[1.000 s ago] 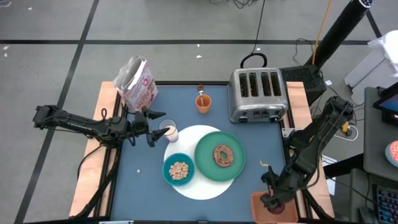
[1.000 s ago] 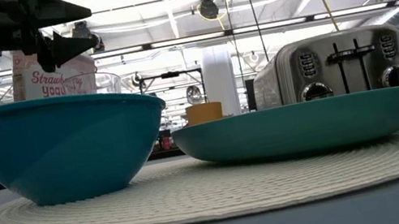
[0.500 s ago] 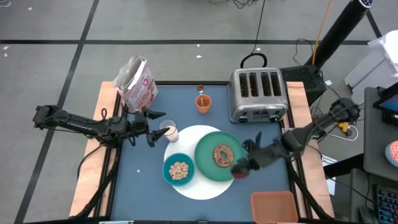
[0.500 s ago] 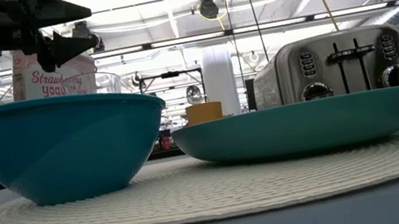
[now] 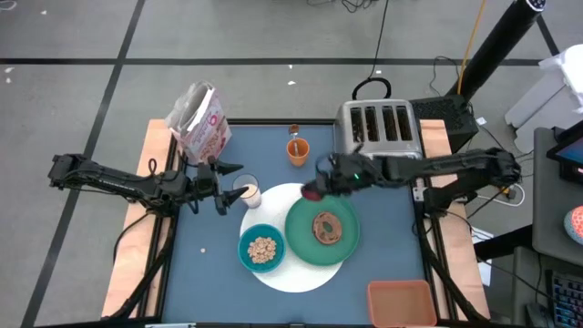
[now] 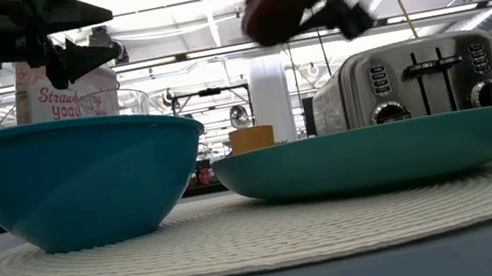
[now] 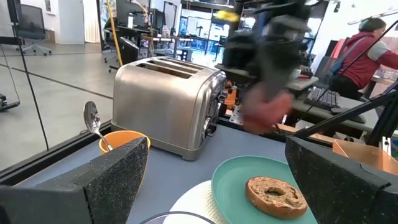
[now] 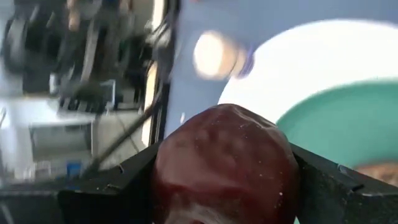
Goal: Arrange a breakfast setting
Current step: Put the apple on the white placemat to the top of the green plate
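My right gripper is shut on the dark-red fruit and holds it in the air over the far left rim of the green plate. The brown ring bread lies on that plate. The plate and the teal bowl with cereal sit on the round white mat. The milk glass stands at the mat's far left edge, just beyond the fingertips of my open left gripper. Farther back stands the orange cup with the silver spoon in it. My right gripper pinches the dark-red fruit between its two fingers, one on each of its opposite sides. The fingers come from the table's right, slanting a little downward. The fruit is lifted clear, well above the plate.
The silver toaster stands at the far right, close behind my right arm. A cereal bag stands at the far left corner. An orange tray lies at the near right corner. Bare blue table shows at the near left.
My right gripper has swung with the fruit from the orange tray at the near right corner toward the table's far left. It has passed over the plate and turned on the way. The fruit has stayed between its fingers.
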Robot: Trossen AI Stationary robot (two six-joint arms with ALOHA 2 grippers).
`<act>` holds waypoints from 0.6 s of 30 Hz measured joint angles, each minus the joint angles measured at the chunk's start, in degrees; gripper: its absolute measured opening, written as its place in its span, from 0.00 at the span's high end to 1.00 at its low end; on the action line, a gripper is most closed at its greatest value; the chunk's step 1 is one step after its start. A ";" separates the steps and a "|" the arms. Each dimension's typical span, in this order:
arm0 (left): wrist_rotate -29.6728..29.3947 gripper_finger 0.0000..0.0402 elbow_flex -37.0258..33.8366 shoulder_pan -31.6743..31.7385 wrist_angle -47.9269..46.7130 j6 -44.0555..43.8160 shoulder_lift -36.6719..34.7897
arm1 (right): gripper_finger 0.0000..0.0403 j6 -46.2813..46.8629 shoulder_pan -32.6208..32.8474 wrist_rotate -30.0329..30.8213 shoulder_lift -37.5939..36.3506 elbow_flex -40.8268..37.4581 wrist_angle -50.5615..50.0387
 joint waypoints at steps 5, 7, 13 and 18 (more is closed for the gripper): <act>0.00 0.04 0.00 0.00 0.00 0.76 0.01 | 0.31 -0.08 -5.70 -4.49 5.85 0.00 8.65; -0.02 0.04 0.00 0.00 -0.02 1.21 0.01 | 0.31 -0.16 -7.15 -6.09 8.30 0.00 12.11; -0.02 0.04 0.00 0.02 -0.09 1.27 0.00 | 0.31 -2.64 -9.23 -8.22 12.87 0.00 17.70; 0.00 0.04 0.00 0.00 -0.07 1.26 0.01 | 0.31 -7.23 -10.47 -7.92 13.34 0.00 17.24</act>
